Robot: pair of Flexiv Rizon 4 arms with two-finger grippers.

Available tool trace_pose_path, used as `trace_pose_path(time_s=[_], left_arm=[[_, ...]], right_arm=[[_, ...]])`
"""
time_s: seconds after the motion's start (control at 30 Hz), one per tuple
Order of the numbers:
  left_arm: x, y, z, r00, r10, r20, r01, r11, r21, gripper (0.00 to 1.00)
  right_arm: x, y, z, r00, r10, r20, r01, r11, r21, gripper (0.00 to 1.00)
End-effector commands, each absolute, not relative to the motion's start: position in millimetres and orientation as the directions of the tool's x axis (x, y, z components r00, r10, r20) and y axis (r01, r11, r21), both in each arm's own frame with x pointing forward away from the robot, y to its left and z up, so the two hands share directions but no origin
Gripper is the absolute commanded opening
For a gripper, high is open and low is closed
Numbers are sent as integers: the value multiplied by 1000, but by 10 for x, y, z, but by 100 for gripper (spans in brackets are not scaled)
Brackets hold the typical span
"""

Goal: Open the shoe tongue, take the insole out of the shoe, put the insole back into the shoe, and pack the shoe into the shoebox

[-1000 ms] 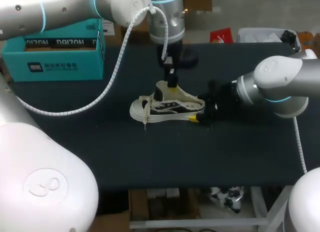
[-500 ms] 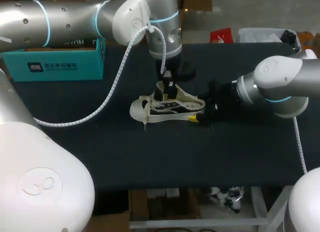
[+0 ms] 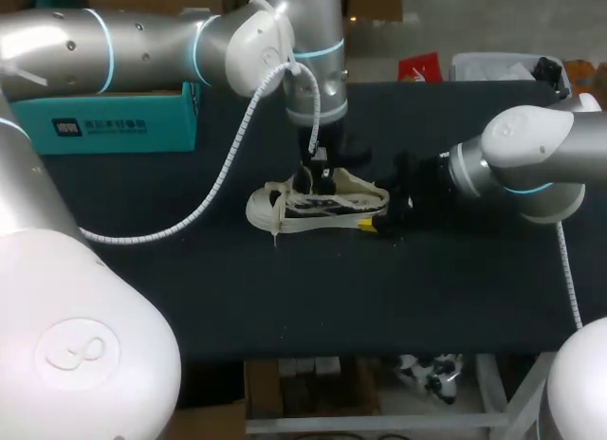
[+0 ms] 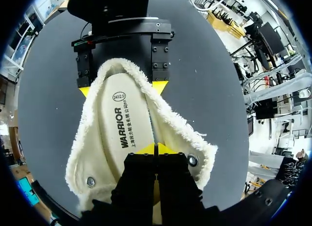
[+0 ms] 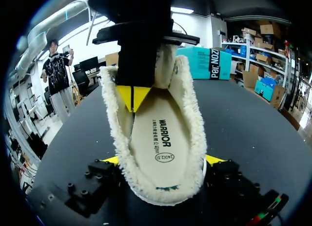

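Shoe (image 3: pixel 318 198): mid-table (image 3: pixel 285 298), opening upward, heel toward the right arm, well apart from the box (image 3: pixel 119 118).
Right gripper (image 5: pixel 163 161): clamped on the heel from both sides, probably to pin the shoe down against an upward pull.
Left gripper (image 4: pixel 156 149): down inside the opening, tips pressed together over the insole (image 4: pixel 122 126); cannot tell whether an edge is pinched between them.
Insole: lying flat inside the shoe, not yet out.
Opening: fleece collar spread wide, leaving room for fingers from above.
Box: at the far left corner, likely parked clear until packing.
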State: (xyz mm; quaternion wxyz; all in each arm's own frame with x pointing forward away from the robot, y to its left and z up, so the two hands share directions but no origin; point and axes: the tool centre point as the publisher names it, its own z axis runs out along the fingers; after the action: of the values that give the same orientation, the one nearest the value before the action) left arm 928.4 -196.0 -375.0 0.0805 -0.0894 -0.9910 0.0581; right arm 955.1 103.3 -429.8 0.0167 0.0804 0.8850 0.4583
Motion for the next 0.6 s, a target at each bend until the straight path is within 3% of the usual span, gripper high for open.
trace_pose_path(time_s=[0.03,0.6], left_arm=[[9271,-1954,-3848,-975,170,142,153,980,-125,0],[9107,-1832,-3963,-983,155,103,141,981,-131,0]], right_arm=[[9563,1023,-4352,-987,157,45,127,564,816,0],[9563,1023,-4352,-987,157,45,127,564,816,0]])
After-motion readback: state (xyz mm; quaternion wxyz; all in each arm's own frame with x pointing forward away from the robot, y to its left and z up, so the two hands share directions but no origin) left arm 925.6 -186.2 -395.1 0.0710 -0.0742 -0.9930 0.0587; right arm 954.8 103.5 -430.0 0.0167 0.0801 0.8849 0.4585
